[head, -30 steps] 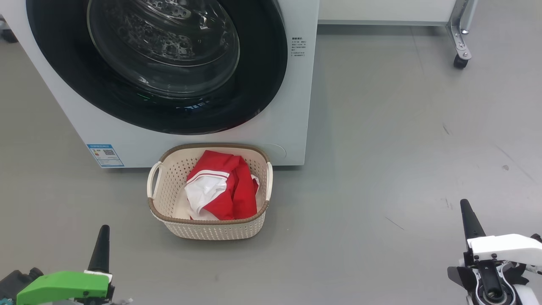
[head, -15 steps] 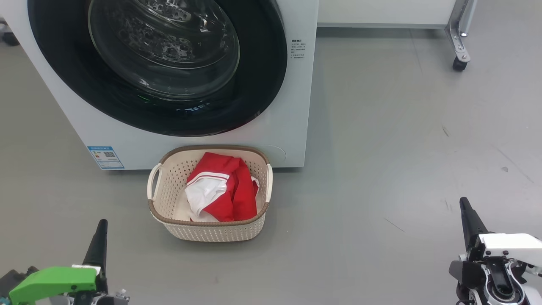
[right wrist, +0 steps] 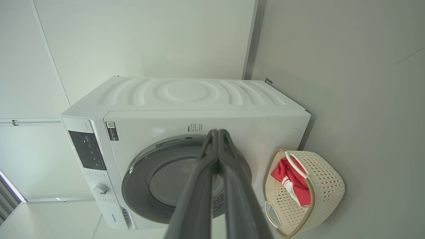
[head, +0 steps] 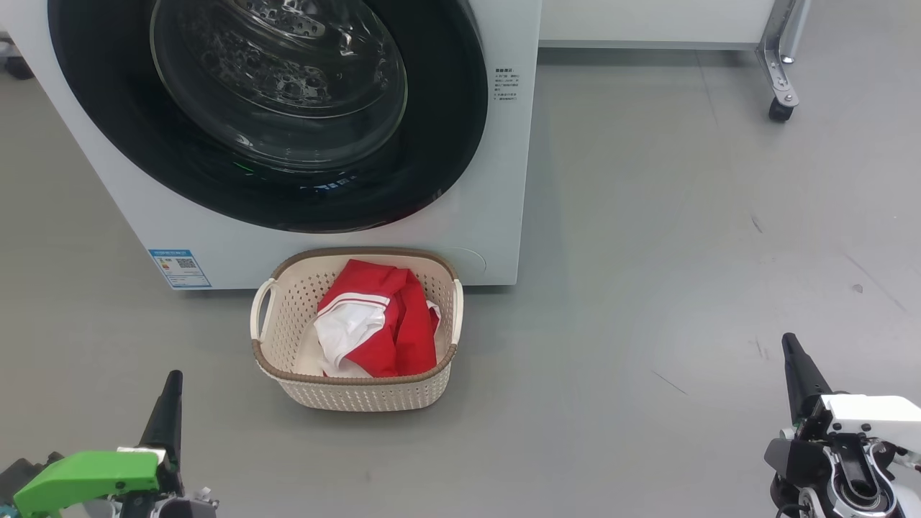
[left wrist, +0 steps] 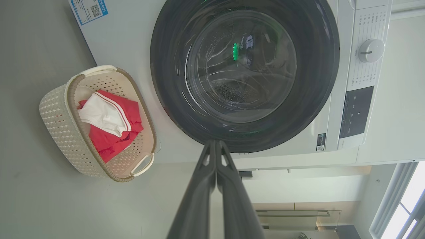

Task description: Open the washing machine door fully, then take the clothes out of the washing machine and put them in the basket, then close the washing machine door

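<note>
The white washing machine (head: 496, 180) stands at the upper left, its black-rimmed glass door (head: 288, 187) shut flat against the front. Directly before it on the floor sits the cream basket (head: 360, 392) holding red and white clothes (head: 381, 324). My left gripper (head: 171, 392) is at the lower left, shut and empty, well short of the basket. My right gripper (head: 791, 356) is at the lower right, shut with nothing in it. The left wrist view shows the door (left wrist: 172, 83), the basket (left wrist: 59, 122), the clothes (left wrist: 116, 132) and touching fingers (left wrist: 199, 186). From the right wrist, the machine (right wrist: 199, 96), basket (right wrist: 325, 189) and closed fingers (right wrist: 196, 199) appear.
Grey floor (head: 683, 252) stretches to the right of the machine. A wheeled metal leg (head: 781, 86) of a white unit stands at the back right. The control panel and dial (left wrist: 370, 50) sit on the machine's upper front.
Both grippers have shifted slightly higher in the head view, and the view itself has moved a little. The basket, clothes and door lie as before.
</note>
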### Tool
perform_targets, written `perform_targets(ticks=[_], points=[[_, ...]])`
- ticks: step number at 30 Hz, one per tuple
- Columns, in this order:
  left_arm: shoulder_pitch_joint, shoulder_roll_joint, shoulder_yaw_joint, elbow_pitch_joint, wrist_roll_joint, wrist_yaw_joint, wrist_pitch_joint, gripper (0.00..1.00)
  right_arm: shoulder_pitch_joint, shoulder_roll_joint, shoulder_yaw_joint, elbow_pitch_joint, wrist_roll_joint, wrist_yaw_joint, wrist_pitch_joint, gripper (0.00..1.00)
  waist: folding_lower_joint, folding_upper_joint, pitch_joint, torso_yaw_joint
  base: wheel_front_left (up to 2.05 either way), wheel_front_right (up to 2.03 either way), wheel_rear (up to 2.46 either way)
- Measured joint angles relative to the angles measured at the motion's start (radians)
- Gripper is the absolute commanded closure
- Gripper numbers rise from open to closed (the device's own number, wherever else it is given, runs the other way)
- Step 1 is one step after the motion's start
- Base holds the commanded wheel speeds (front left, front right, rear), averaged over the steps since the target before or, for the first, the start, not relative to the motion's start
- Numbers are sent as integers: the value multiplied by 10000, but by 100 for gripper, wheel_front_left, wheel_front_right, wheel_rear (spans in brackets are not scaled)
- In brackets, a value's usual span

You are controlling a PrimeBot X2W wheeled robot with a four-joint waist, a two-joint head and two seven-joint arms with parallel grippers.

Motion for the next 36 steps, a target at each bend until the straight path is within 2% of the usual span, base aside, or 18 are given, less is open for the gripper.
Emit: perform_targets(ticks=[36], points=[[-8,0,17,31,2,0,2,100,-5,0,-19,75,-2,2,40,100,0,0,-2,0,0,0,0]])
